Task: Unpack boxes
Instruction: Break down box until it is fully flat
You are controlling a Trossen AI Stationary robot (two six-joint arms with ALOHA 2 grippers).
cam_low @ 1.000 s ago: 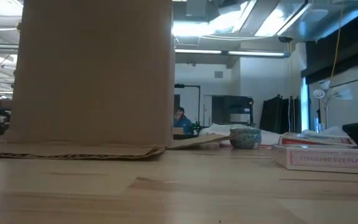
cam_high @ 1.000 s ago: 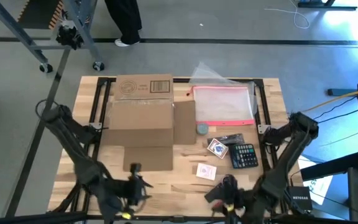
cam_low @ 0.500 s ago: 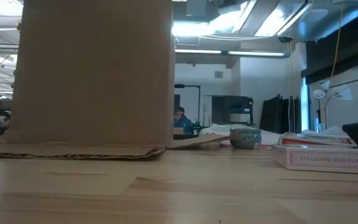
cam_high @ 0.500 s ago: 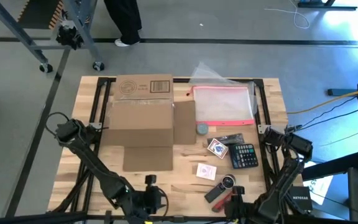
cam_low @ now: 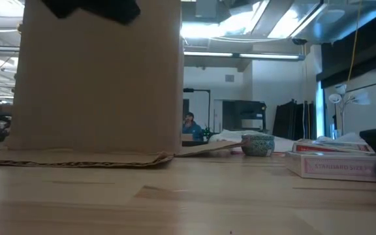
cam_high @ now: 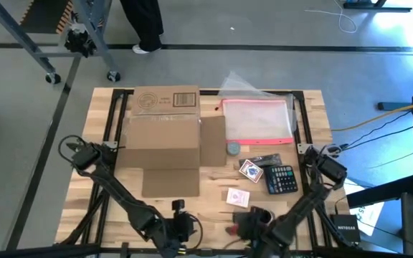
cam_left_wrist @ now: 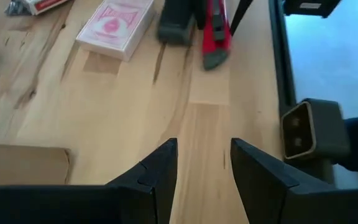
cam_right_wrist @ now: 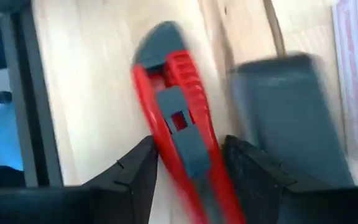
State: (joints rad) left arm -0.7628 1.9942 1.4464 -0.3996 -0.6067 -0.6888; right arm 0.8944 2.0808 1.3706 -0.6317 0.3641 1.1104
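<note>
Overhead, wood-slat table [cam_high: 106,107] — concrete floor [cam_high: 264,29] around, person [cam_high: 143,21] behind.

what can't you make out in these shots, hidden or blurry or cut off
- Box contents: high view shows only closed cardboard; low view only its side wall.
- Red cutter: right wrist view blurred; right pincer straddles it, contact unclear.
- Box label: print too small.
</note>
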